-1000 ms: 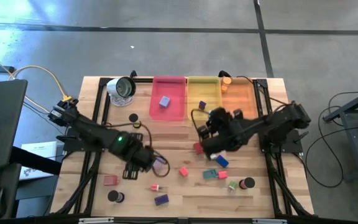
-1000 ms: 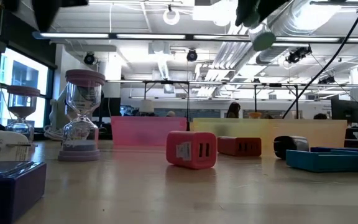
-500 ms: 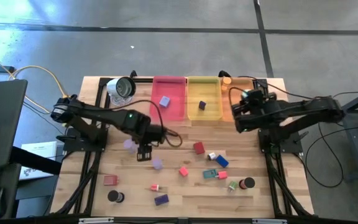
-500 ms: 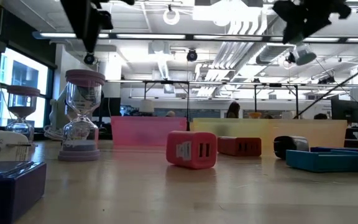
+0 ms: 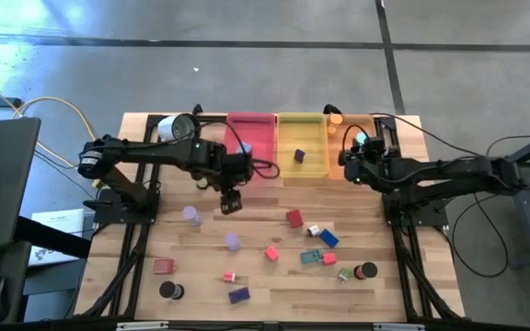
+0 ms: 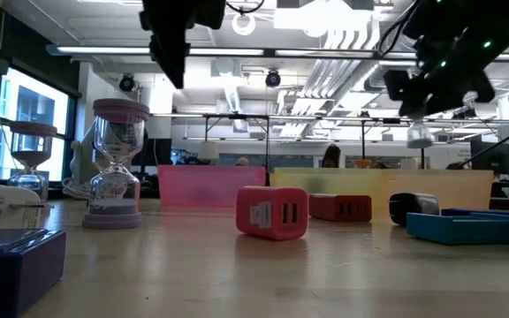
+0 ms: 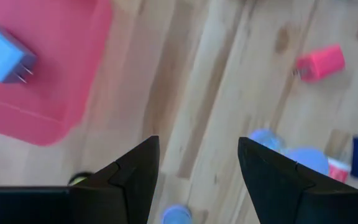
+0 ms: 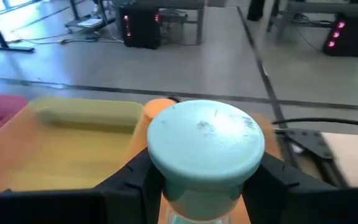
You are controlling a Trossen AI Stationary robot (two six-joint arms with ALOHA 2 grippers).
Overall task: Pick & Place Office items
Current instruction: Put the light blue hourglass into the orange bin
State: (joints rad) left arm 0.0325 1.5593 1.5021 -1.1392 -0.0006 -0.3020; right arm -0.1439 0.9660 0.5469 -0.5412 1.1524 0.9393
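The right end effector point(image 8: 205, 186) grips a teal-capped hourglass point(image 8: 206, 149) above the orange tray point(image 5: 357, 147); the left end effector point(image 7: 194, 177) hangs parted, empty.

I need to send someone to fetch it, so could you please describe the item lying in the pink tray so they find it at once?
Along the table's far edge stand three trays side by side; take the pink tray, the one nearest the left arm. Inside it lies a small lavender-blue plug block with two metal prongs. It is the only thing in that tray; the yellow tray beside it holds a darker purple block.
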